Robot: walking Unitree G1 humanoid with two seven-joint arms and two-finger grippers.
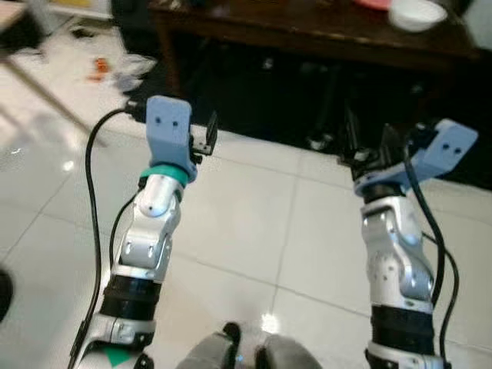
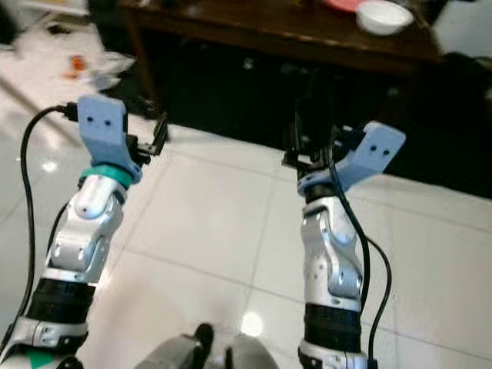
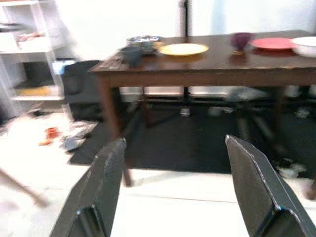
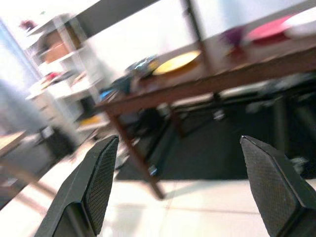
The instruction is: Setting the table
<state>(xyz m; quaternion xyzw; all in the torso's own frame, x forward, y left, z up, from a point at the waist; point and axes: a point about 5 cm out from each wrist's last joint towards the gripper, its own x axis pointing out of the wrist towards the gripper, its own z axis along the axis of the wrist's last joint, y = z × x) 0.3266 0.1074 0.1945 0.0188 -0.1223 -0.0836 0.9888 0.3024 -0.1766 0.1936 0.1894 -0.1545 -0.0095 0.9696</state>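
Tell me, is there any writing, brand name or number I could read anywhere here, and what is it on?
None can be read.
Blue wrist mounts: plain, only small holes.
Dishes on the dark wooden table, such as the yellow plate and white bowl: no print visible.
White shelves: items too blurred to tell.

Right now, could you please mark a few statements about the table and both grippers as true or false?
1. Both grippers are open and hold nothing. True: left gripper, right gripper.
2. A yellow plate lies on the dark wooden table. True.
3. The left gripper holds the purple cup. False: it stands on the table.
4. The floor is carpeted. False: white tile floor.
5. The white bowl lies on the floor. False: it's on the table.
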